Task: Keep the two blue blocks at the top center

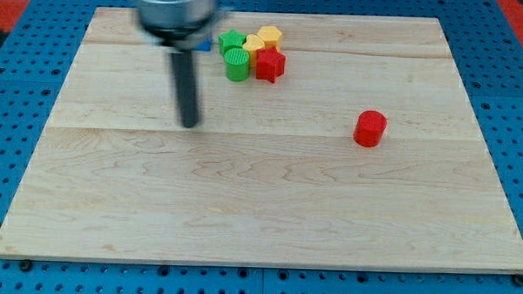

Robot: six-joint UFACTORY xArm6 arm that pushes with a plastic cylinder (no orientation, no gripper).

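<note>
My tip (190,123) is resting on the tabletop (259,208), left of and below the top-centre cluster; there's no hand on this rod. Only a blue sliver (206,45) is peeking out behind the rod, beside the green cylinder (236,65).

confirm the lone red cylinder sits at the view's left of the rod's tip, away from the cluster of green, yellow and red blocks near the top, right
Not quite. In the camera view the red cylinder sits to the view's right of my tip, not its left. The rest holds: it stands alone, away from the cluster of green, yellow and red blocks near the top.
</note>
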